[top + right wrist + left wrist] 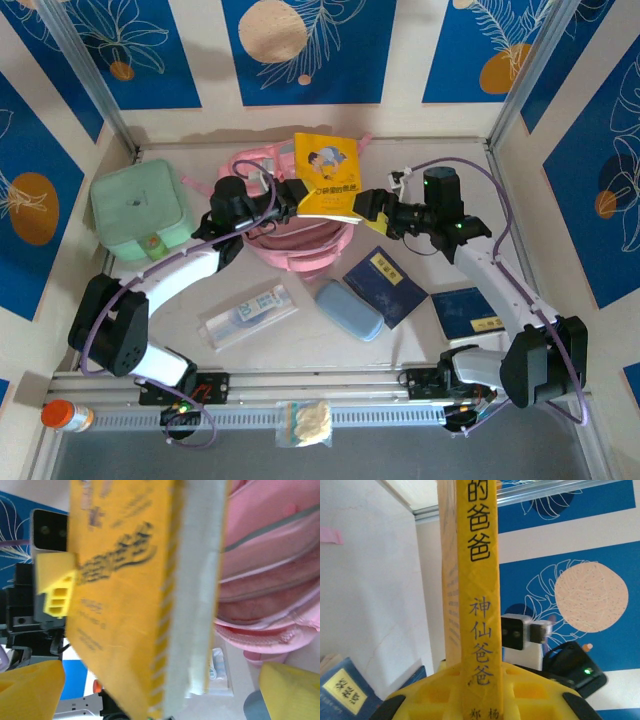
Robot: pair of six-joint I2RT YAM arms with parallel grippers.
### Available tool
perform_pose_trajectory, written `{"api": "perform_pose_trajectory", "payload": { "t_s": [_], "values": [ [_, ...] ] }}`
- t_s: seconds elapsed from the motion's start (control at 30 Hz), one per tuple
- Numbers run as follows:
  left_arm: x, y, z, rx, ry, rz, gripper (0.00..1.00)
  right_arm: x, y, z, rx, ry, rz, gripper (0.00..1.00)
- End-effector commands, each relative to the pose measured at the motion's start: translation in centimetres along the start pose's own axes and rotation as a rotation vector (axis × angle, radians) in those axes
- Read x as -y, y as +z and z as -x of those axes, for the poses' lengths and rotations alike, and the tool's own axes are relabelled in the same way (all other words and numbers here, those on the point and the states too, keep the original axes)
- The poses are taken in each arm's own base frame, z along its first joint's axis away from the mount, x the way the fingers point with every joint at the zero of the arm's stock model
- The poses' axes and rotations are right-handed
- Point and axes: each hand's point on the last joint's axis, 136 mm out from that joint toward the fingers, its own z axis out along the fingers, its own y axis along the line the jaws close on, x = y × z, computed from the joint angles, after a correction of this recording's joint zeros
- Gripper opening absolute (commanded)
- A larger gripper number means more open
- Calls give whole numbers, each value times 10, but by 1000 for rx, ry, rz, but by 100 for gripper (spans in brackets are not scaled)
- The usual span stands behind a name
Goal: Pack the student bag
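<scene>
1. The student bag (300,248) lies at the back middle of the table (300,365), its opening facing up. In the right wrist view its pink folds (270,580) sit just beside the book.
2. A yellow book (328,180) hangs over the bag, tilted.
3. The left claw (287,203) is clenched on the yellow book at its left edge. In the left wrist view the spine (480,605) rises upright from between its yellow fingers (432,692).
4. The right claw (368,208) is released: its fingers (30,687) stand wide apart, with the book (125,605) between them.
5. A mint-green lidded case (140,210) rests left of the bag.
6. Nearer the arms lie a clear packet (250,315), a pale blue case (348,310), a dark blue booklet (385,286) and a second dark blue booklet (467,313).
</scene>
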Motion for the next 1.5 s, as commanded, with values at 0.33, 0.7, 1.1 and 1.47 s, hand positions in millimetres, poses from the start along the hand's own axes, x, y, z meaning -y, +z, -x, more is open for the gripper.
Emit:
{"api": "perform_pose_trajectory", "payload": {
  "t_s": [0.33, 0.7, 1.1, 1.47],
  "values": [
    [64, 9, -10, -19, 90, -173, 0, -75, -7, 2, -12, 12, 304, 99],
    [44, 2, -10, -3, 160, -28, 0, -72, -22, 5, 91, -56, 213, 66],
    [43, -4, -15, -4, 208, 18, 0, -55, -12, 13, 88, -21, 188, 52],
    [35, -4, -16, -9, 229, 55, 0, -48, -7, 10, 73, -7, 143, 25]
  ]
}}
